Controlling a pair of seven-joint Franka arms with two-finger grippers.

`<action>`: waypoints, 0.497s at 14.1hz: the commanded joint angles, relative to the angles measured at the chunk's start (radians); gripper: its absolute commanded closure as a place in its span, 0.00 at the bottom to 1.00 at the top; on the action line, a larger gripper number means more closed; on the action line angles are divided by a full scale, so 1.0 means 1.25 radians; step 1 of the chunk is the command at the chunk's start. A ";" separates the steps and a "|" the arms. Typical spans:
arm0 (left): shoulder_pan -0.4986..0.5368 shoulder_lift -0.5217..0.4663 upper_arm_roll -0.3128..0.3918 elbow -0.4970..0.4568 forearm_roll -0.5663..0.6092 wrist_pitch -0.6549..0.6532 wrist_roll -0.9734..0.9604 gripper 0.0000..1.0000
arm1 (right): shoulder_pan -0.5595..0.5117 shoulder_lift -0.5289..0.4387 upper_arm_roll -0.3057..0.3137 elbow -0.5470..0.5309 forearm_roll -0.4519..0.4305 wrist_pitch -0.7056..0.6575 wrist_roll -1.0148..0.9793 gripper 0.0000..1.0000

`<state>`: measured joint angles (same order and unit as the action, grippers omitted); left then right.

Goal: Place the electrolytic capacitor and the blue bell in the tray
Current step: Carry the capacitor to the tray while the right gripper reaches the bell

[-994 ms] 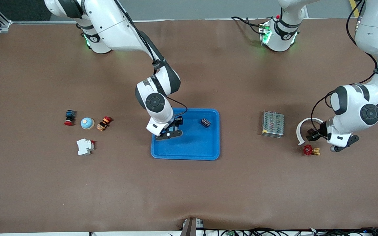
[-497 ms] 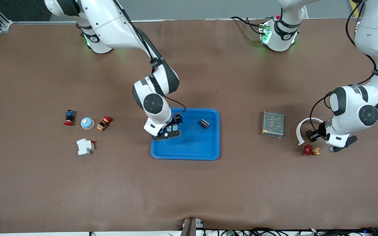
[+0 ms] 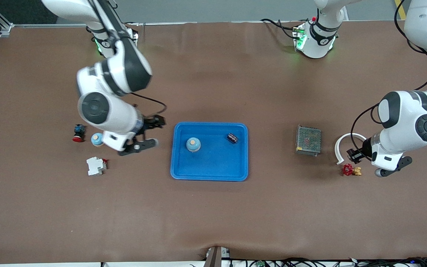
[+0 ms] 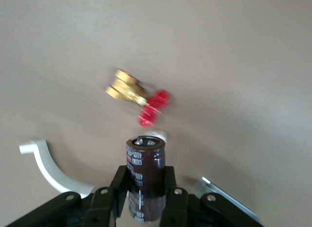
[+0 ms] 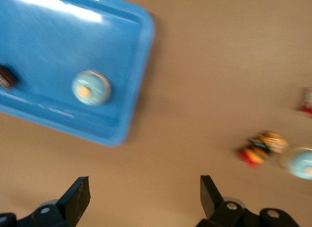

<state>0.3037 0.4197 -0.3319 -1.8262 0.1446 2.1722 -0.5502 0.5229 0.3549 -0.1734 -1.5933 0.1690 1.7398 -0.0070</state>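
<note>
The blue tray (image 3: 213, 168) lies mid-table. A blue bell (image 3: 193, 144) with a tan knob stands in it, and a small dark part (image 3: 232, 138) lies in its corner. My right gripper (image 3: 147, 132) is open and empty over the bare table beside the tray, toward the right arm's end. The right wrist view shows the tray (image 5: 141, 46), the bell (image 5: 91, 87) and my open right gripper (image 5: 144, 188). My left gripper (image 4: 145, 183) is shut on a dark brown electrolytic capacitor (image 4: 145, 163), over the table toward the left arm's end (image 3: 352, 155).
A second blue bell (image 3: 96, 139), a red-capped switch (image 3: 78, 132), a white breaker (image 3: 96, 165) and an orange-red button (image 5: 261, 148) lie near the right arm. A metal mesh box (image 3: 308, 139), a white arc (image 3: 341, 146) and a red-handled brass valve (image 3: 350, 170) lie near the left gripper.
My right gripper has let go of the blue bell in the tray and swung off toward the right arm's end. The left arm has closed its gripper on the capacitor and risen.
</note>
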 commanded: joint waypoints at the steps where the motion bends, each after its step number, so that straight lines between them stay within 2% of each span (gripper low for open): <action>1: -0.028 0.013 -0.058 0.097 0.012 -0.092 -0.120 1.00 | -0.048 -0.085 0.012 -0.099 -0.074 0.000 -0.097 0.00; 4: -0.137 0.078 -0.057 0.215 0.012 -0.163 -0.303 1.00 | -0.143 -0.124 0.012 -0.162 -0.096 0.008 -0.244 0.00; 7: -0.190 0.111 -0.057 0.253 0.006 -0.163 -0.381 1.00 | -0.234 -0.123 0.012 -0.224 -0.100 0.080 -0.423 0.00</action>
<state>0.0921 0.5030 -0.4043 -1.5805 0.1446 1.9998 -0.9812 0.3027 0.2352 -0.1782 -1.7888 0.0602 1.7748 -0.4191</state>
